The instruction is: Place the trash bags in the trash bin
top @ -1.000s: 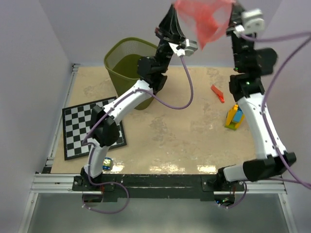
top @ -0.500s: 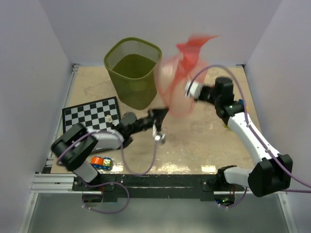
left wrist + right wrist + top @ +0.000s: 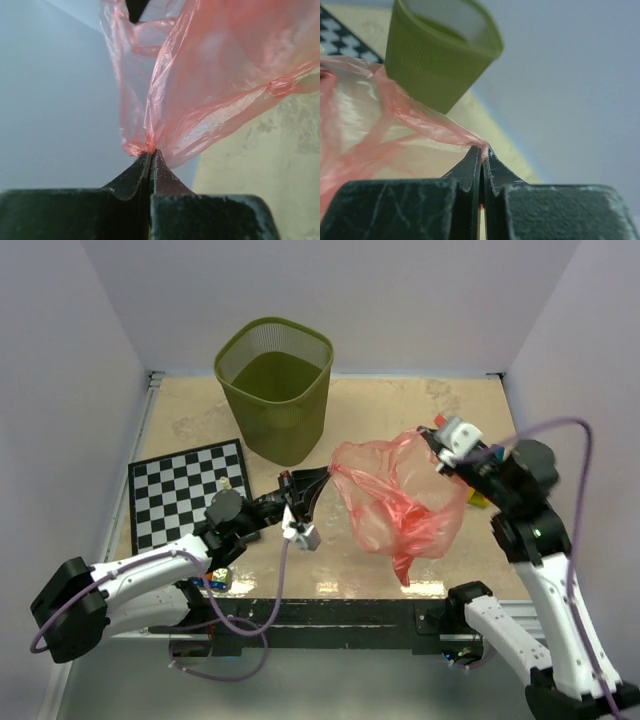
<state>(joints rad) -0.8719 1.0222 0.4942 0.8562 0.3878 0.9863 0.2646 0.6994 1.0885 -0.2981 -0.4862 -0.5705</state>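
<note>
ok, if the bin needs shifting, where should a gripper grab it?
Grip the trash bin by its solid rim, from straight above, one finger inside, one outside, likely on the near edge. It stands upright and open; its mesh walls look too wide and tapered for a side pinch.

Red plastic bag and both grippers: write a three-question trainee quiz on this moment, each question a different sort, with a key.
1. True or false: the trash bag already lies inside the trash bin.
2. Which is shut on the bag? A. the left gripper only. B. the right gripper only. C. both.
3. Fill the gap: the flat mat beside the bin has a black-and-white ____ pattern.

Key: 1. False, it hangs spread between the grippers, above the table and apart from the bin. 2. C. 3. checkerboard.
</note>
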